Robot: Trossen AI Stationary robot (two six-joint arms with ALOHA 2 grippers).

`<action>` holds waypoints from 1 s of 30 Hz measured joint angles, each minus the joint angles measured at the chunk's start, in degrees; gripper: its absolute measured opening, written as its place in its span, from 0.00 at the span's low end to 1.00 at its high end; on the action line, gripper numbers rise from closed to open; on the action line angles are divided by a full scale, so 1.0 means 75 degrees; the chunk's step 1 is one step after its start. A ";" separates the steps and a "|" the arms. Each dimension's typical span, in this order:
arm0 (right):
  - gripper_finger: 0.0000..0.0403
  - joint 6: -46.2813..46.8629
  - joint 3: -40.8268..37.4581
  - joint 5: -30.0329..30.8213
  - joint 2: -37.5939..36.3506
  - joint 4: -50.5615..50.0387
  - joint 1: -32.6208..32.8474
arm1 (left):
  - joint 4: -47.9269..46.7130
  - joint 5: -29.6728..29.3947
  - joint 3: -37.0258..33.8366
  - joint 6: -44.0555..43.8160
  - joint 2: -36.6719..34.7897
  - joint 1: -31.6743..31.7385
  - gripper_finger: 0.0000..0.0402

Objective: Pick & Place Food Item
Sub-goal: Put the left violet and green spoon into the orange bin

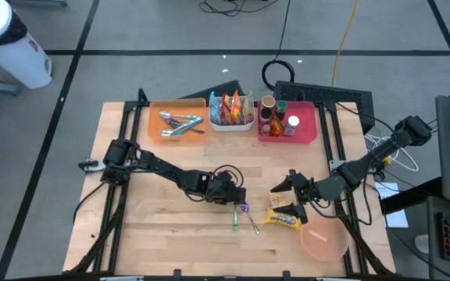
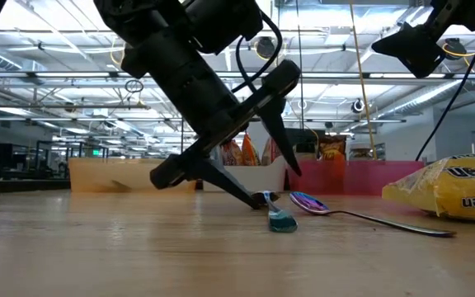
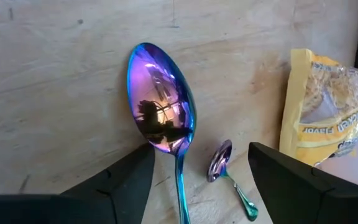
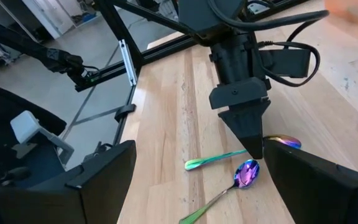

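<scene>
A yellow noodle packet (image 1: 282,216) lies flat on the wooden table, right of centre, also seen in the left wrist view (image 3: 325,106). Left of it lie two iridescent spoons, a larger one (image 3: 160,99) and a smaller one (image 3: 219,163). My left gripper (image 1: 239,201) slants down over the larger spoon, open, with its fingers on either side of the spoon's neck (image 3: 179,163). My right gripper (image 1: 294,195) hangs open above the table beside the packet's far end, with nothing between its fingers (image 4: 197,186). My left gripper has its lower fingertip (image 2: 256,200) down at the table, right beside the larger spoon's neck, coming in at a slant from the table's left. I cannot tell whether it touches the spoon. The spoon lies flat on the table.
A pink plate (image 1: 323,242) sits near the front right corner. Along the far edge stand an orange tray with cutlery (image 1: 176,121), a white basket of snack packets (image 1: 231,111) and a pink bin of bottles (image 1: 287,121). Bare wood lies at the front left.
</scene>
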 joint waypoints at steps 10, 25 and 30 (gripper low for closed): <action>0.86 -0.0017 0.0000 0.0000 0.0000 -0.0139 0.0000 | -0.0419 0.0066 0.0000 -0.0701 0.0017 0.0000 0.42; 0.86 -0.0003 0.0000 0.0000 0.0000 -0.0173 0.0000 | -0.0788 0.0124 -0.0009 -0.1325 0.0023 0.0003 0.14; 0.86 -0.0012 0.0000 -0.0005 0.0000 -0.0174 0.0000 | -0.0677 0.0116 -0.0018 -0.1306 0.0045 0.0015 0.03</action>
